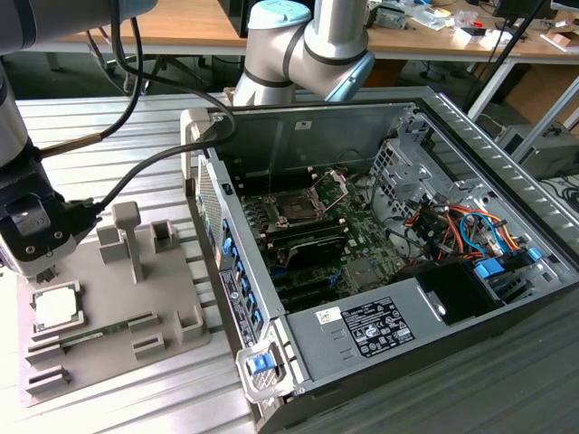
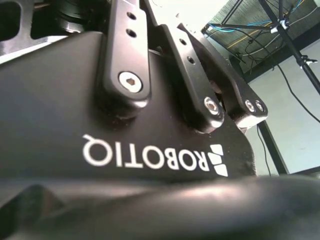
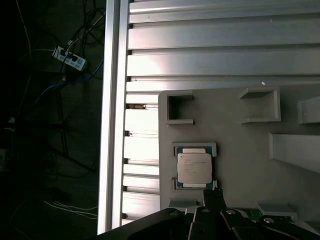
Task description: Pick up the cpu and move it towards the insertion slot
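Observation:
The cpu (image 1: 56, 307) is a small square chip with a pale silvery top. It lies flat in a shallow seat on the grey holder plate (image 1: 172, 280), at the exterior view's left. In the first wrist view the cpu (image 3: 194, 167) sits in that seat just beyond my gripper (image 3: 215, 200). My gripper (image 1: 41, 262) hangs just above the chip and apart from it, holding nothing. The insertion slot (image 1: 294, 206) is a dark square socket with a silver frame inside the open computer case. Its metal bracket (image 1: 333, 185) is hinged up.
The case's tall side wall (image 1: 231, 271) stands between the holder plate and the socket. Upright grey posts (image 1: 131, 235) rise from the plate, and a green memory stick (image 1: 99, 330) lies in it. Cables (image 1: 461, 226) and a power supply (image 1: 380, 325) fill the case's right part.

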